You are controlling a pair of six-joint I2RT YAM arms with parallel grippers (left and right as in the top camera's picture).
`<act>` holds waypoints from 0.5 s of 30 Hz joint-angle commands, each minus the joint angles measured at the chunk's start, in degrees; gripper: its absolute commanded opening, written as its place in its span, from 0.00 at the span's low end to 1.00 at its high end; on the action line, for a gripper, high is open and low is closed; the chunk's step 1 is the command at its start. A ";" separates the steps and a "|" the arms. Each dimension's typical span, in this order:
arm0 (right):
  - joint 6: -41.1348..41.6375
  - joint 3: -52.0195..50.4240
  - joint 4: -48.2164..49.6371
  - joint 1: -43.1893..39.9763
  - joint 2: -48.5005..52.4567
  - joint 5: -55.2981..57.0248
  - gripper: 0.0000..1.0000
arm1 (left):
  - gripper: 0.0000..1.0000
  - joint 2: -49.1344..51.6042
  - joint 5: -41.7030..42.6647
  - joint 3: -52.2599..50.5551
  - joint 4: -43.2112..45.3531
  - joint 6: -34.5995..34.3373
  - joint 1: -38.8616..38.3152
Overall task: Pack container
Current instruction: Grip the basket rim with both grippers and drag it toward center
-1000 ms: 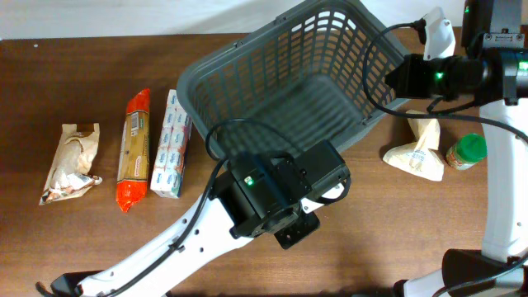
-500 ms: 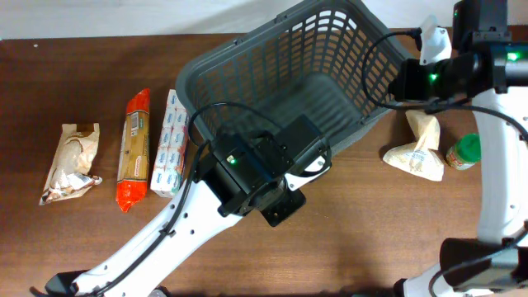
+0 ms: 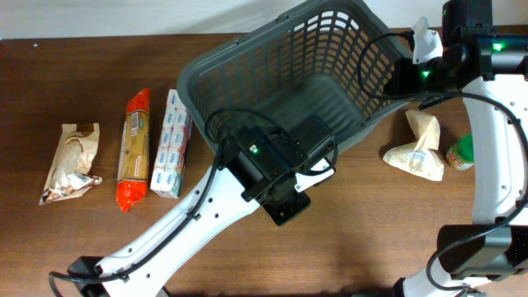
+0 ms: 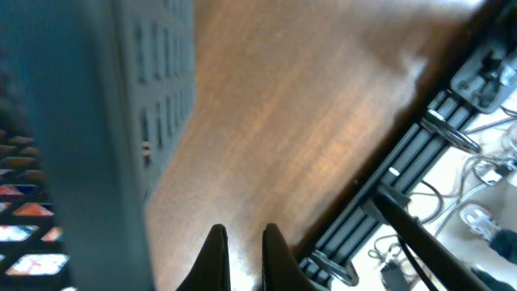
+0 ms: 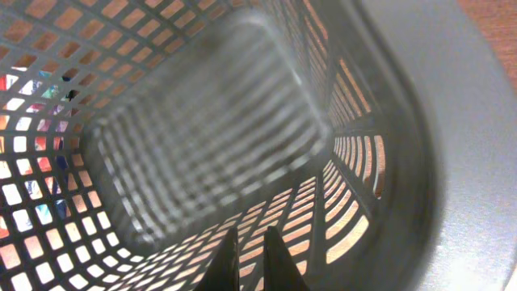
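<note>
The container (image 3: pixel 272 70) is a large dark grey lattice basket at the back middle of the table, and nothing lies in it. My right gripper (image 5: pixel 250 246) is over its right end and points down inside, next to the right wall (image 5: pixel 477 162). Its fingers are shut on nothing. My left arm's wrist (image 3: pixel 276 169) is at the basket's front wall and covers the fingers from above. In the left wrist view my left gripper (image 4: pixel 242 242) is shut and empty over bare table. The basket wall (image 4: pixel 89 145) is blurred to its left.
A beige bag (image 3: pixel 70 161), an orange packet (image 3: pixel 134 148) and a white-and-blue box (image 3: pixel 171 144) lie in a row left of the basket. A beige pouch (image 3: pixel 421 148) and a green-lidded jar (image 3: pixel 464 153) sit at the right. The table edge and a metal frame (image 4: pixel 420 153) are near the left gripper.
My left wrist has shifted a little toward the basket's front wall. My right wrist has moved down and in over the basket's right rim. The basket has barely shifted.
</note>
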 commanded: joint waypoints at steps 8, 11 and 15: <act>-2.10 -0.26 -5.35 0.35 0.55 0.76 0.04 | 0.02 0.26 -3.76 -0.44 2.34 0.98 9.97; -2.12 -0.26 -5.88 0.35 0.55 0.76 0.04 | 0.02 0.26 -3.82 -0.44 3.32 1.16 12.92; -2.10 -0.26 -7.32 0.35 0.52 0.74 0.04 | 0.02 0.26 -3.82 -0.44 4.94 1.20 16.35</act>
